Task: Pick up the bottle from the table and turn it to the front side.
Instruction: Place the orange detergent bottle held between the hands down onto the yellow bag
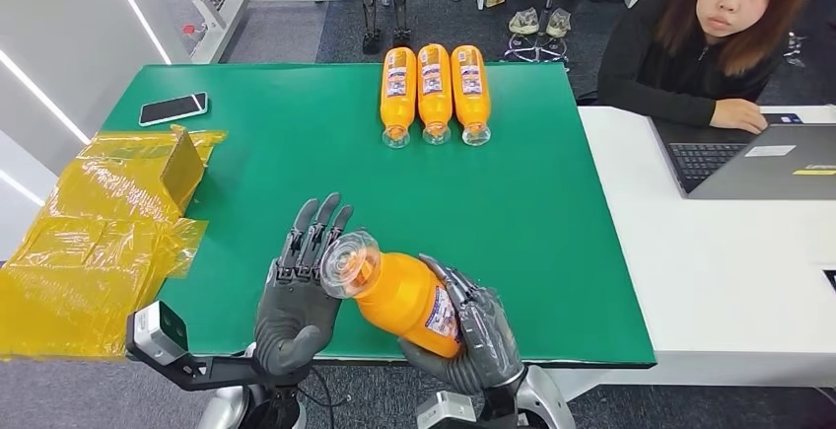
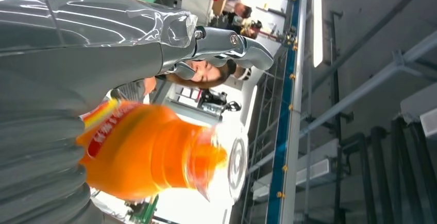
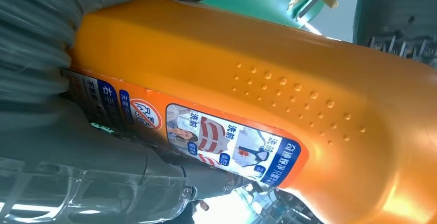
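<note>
At the lower centre of the head view, the right hand (image 1: 473, 335) grips the orange bottle (image 1: 399, 296) by its body, clear cap tilted up-left against the left hand (image 1: 301, 286), whose fingers stand open beside it. Beneath lies the green table (image 1: 296, 153); three more bottles (image 1: 434, 92) lie upper centre, yellow wrapping (image 1: 99, 232) at left

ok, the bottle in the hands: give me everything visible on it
The held orange bottle looks like glossy opaque plastic, with a clear cap pointing toward the left hand. It lies tilted, lifted off the green table, cap end higher. The right hand grips its body from below; the left hand's fingers stand beside the cap. The right wrist view shows a printed label with pictures and blue text, plus raised dots on the orange wall.
</note>
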`<state>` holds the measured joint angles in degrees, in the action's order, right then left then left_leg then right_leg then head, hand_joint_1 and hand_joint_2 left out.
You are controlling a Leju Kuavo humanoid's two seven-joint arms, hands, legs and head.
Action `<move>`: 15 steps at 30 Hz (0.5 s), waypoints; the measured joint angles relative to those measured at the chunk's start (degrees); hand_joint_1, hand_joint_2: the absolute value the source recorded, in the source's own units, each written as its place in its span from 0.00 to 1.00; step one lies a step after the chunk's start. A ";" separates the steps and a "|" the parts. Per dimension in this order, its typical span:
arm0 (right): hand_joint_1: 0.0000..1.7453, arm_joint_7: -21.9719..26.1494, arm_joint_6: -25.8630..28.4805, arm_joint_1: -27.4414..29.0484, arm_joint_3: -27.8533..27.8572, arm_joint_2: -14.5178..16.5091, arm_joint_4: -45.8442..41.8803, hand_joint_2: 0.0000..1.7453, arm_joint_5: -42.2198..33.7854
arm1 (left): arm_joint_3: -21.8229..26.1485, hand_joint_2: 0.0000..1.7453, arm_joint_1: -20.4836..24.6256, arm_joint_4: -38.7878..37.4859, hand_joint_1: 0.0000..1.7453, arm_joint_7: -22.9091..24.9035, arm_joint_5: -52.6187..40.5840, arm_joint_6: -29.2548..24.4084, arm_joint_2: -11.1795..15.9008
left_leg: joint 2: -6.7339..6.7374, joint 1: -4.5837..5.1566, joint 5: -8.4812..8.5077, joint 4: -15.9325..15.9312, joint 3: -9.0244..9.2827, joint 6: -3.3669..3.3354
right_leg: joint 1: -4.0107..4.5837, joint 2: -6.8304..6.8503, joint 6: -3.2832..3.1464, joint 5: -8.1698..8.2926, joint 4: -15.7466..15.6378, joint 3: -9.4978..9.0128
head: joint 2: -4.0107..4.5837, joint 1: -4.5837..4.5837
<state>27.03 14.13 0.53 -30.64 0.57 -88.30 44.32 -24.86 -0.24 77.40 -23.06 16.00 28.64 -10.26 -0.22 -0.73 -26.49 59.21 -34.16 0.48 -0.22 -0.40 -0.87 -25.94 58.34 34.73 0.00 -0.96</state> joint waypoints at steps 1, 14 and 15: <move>1.00 0.19 -0.17 -0.52 -0.41 0.32 0.91 1.00 -0.49 | -0.27 1.00 0.24 0.00 0.00 0.01 0.00 0.07 -0.01 | 0.00 0.00 0.00 0.00 0.00 0.00 | 0.00 0.00 0.00 0.00 0.00 0.00 | 0.00 0.01; 1.00 3.96 -0.88 -7.10 -6.05 3.40 14.42 1.00 -7.06 | -0.70 1.00 -0.12 0.44 0.00 -1.49 -0.72 -0.60 0.64 | -0.01 -0.01 0.02 0.00 0.00 0.01 | 0.00 0.01 -0.03 0.01 0.04 0.00 | 0.00 0.01; 1.00 4.22 -0.93 -8.02 -6.96 3.74 16.22 1.00 -7.92 | -0.60 1.00 -0.35 0.50 0.00 -1.91 -0.93 -0.83 0.87 | -0.01 0.00 0.02 0.00 0.00 0.01 | 0.00 0.01 -0.03 0.01 0.04 0.01 | 0.00 0.01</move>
<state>31.25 13.20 -7.49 -37.60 4.32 -72.08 36.40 -25.45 -0.59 77.90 -24.97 15.07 27.82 -9.39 -0.23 -0.74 -26.48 59.21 -34.16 0.50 -0.22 -0.39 -0.90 -25.92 58.38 34.74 0.00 -0.96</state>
